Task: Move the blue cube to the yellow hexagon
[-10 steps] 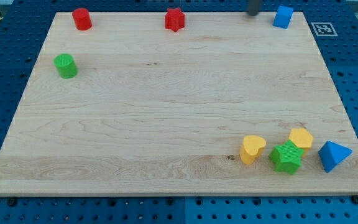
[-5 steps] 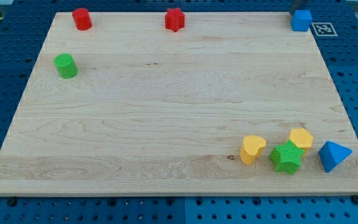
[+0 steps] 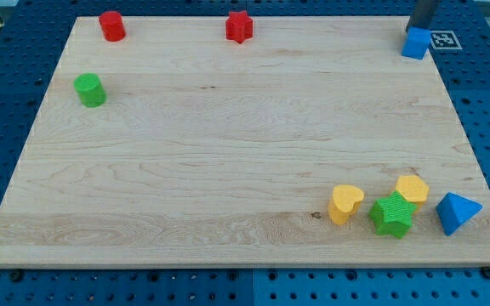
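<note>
The blue cube (image 3: 415, 43) sits at the board's top right corner, near the right edge. My tip (image 3: 418, 28) is just above it in the view, touching or almost touching its top side. The yellow hexagon (image 3: 413, 189) lies near the bottom right, far below the cube, with a green star (image 3: 391, 214) against its lower left side.
A yellow heart (image 3: 345, 204) and a blue triangle (image 3: 456, 212) flank the hexagon group. A red cylinder (image 3: 112, 25) and a red star (image 3: 239, 26) sit along the top edge. A green cylinder (image 3: 90, 89) is at the left. A marker tag (image 3: 443, 39) lies off the board.
The blue cube has moved right along the top edge and then slightly down. My tip moved from left of the cube to above it.
</note>
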Controlling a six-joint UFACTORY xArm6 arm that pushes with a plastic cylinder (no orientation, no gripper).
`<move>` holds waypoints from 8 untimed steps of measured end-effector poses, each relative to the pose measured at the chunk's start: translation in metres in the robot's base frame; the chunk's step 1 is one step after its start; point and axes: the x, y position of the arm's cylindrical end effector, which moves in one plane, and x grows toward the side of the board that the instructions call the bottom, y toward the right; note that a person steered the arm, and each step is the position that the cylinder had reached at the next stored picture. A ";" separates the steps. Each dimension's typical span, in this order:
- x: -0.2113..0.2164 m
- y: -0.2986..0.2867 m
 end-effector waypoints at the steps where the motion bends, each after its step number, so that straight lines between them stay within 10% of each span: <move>1: 0.019 0.000; 8: 0.202 -0.079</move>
